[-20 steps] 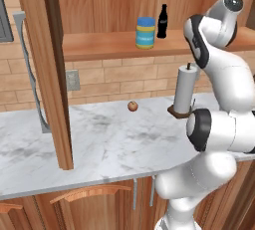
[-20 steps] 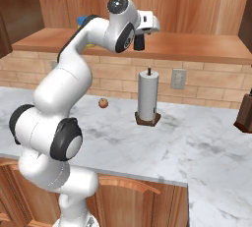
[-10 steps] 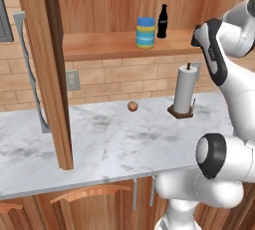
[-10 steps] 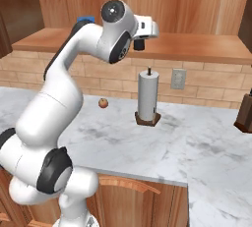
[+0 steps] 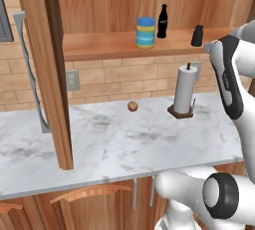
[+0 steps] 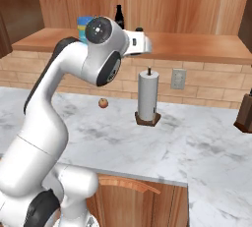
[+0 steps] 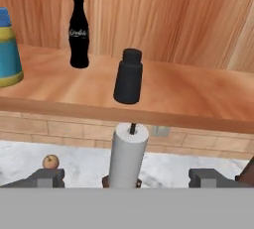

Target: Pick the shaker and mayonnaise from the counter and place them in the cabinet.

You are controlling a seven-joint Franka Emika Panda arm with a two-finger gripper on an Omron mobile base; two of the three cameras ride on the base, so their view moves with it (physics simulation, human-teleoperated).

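Hand view looks along the gripper (image 7: 126,177), whose two dark fingertips (image 7: 47,177) stand wide apart with nothing between them, facing the cabinet (image 7: 163,25) shelf. On that shelf the shaker (image 7: 128,77) stands upright near the front edge, the cola bottle (image 7: 79,31) upright behind and to its left, and the mayonnaise (image 7: 8,52) further left at the picture's edge. Below, on the counter (image 5: 124,142), a paper-towel roll (image 5: 184,92) stands on its holder and a small apple (image 5: 132,106) lies well apart from it.
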